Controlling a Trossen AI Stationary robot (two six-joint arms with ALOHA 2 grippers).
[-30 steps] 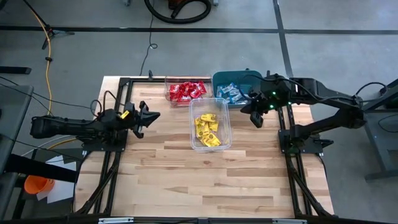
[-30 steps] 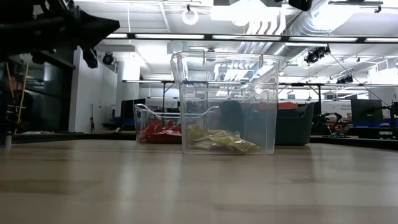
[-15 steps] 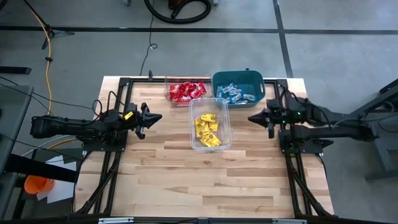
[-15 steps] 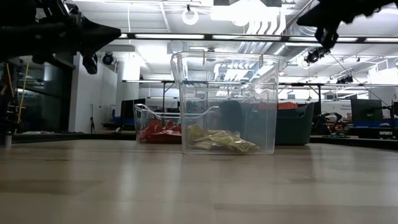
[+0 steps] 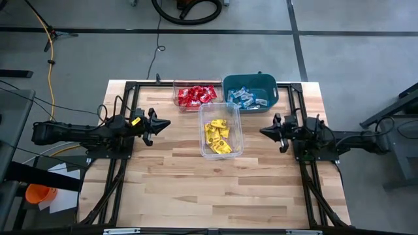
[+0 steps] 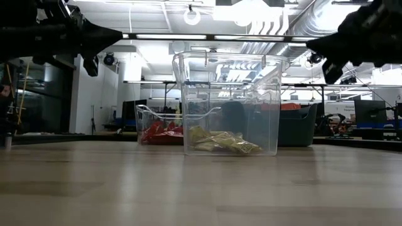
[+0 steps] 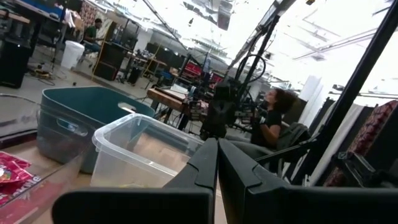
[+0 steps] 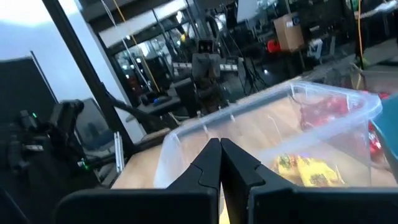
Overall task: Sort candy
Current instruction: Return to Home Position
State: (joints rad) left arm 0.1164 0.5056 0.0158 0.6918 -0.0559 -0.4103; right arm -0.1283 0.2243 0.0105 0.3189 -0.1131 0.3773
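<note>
The candy lies sorted in three bins at the table's far middle. Red packets point(image 5: 196, 95) fill a clear tub, light blue ones point(image 5: 247, 98) a teal bin point(image 5: 250, 82), yellow ones point(image 5: 218, 135) a clear tub point(image 5: 221, 130) nearer the table's middle. My left gripper point(image 5: 164, 123) hangs shut and level at the table's left, pointing at the yellow tub. My right gripper point(image 5: 264, 130) hangs shut and level at the right, pointing at the same tub. Neither holds anything.
Black frame rails point(image 5: 117, 176) run along both sides of the wooden table. Bare table top point(image 5: 209, 189) spreads from the tubs to the near edge. A person point(image 7: 273, 115) sits in the room beyond the table.
My right gripper has come away from over the teal bin, sinking and drawing back toward the table's right edge. It has tipped from pointing down to pointing level at the yellow tub. The candy and the bins have stayed in place.
</note>
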